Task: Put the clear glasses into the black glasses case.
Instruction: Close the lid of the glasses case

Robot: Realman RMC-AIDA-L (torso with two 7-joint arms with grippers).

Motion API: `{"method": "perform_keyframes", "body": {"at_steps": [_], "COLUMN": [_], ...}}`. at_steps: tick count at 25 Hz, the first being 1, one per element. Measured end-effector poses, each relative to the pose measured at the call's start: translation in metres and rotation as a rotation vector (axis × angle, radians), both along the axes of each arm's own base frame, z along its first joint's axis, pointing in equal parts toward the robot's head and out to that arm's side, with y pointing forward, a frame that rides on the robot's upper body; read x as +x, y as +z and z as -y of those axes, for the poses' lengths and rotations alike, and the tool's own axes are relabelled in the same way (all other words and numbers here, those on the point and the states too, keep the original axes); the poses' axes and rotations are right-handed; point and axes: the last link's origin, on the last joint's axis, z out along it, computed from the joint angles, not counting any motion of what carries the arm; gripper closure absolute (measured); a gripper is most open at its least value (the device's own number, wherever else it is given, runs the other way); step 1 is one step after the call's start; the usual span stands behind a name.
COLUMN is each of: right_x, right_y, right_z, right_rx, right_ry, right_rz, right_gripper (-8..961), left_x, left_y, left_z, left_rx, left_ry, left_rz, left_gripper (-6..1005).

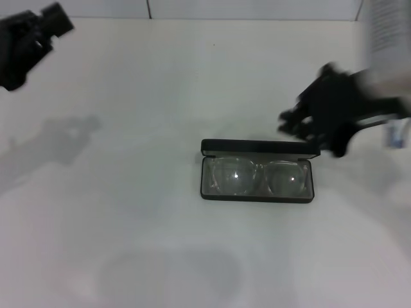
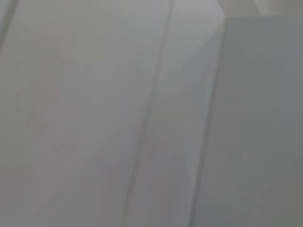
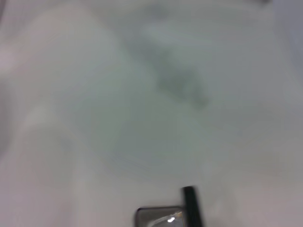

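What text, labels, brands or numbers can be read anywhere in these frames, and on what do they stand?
None is readable.
The black glasses case lies open on the table with the clear glasses inside; no lettering shows on it.
The right gripper and left gripper show no legible marking.
The left wrist view shows only plain grey surfaces.

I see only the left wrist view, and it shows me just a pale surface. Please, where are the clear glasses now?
Observer: The clear glasses lie inside the black glasses case, which is open on the table.
Operator: Is the right gripper holding them?
Observer: No. The right gripper is above the table beside the case's far right corner, holding nothing.
Operator: And my left gripper?
Observer: The left gripper is far off at the table's far left.
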Motion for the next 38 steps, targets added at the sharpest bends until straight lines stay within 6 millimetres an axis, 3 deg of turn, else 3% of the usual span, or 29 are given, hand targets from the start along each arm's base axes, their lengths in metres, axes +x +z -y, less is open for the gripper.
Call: {"method": "perform_keyframes", "body": {"at_steps": [6,11,15,17,18,21,26,31,38], "right_x": [0.052,0.118,0.163,0.182,0.189,0.21,0.231,0.237,0.238], "right_y": [0.057,0.095,0.114,0.12,0.122,0.132,0.142,0.137,0.13], "right_z": [0.007,0.009,0.017,0.023,0.027,0.043,0.065,0.067,0.064], "right_rx": [0.193,0.334,0.373,0.371,0.367,0.367,0.411,0.405,0.377], "right_ry": [-0.138,-0.357,-0.486,-0.515,-0.514,-0.48,-0.43,-0.44,-0.438], "right_rz": [-0.276,-0.369,-0.463,-0.565,-0.618,-0.826,-1.024,-1.049,-1.077], "right_gripper": [862,862,862,862,862,862,863,863,862], "left_x": [0.023,0.06,0.076,0.078,0.082,0.082,0.082,0.079,0.08], "left_y": [-0.026,-0.078,-0.122,-0.13,-0.149,-0.158,-0.171,-0.184,-0.187], "left_z": [-0.003,-0.029,-0.048,-0.051,-0.056,-0.058,-0.062,-0.063,-0.066], "left_rx": [-0.123,-0.265,-0.343,-0.353,-0.373,-0.381,-0.379,-0.386,-0.366], "left_ry": [-0.099,-0.165,-0.146,-0.146,-0.137,-0.125,-0.102,-0.082,-0.068], "left_rz": [-0.071,-0.166,-0.287,-0.308,-0.354,-0.38,-0.432,-0.491,-0.496], "left_gripper": [869,845,845,845,845,844,844,844,843]}}
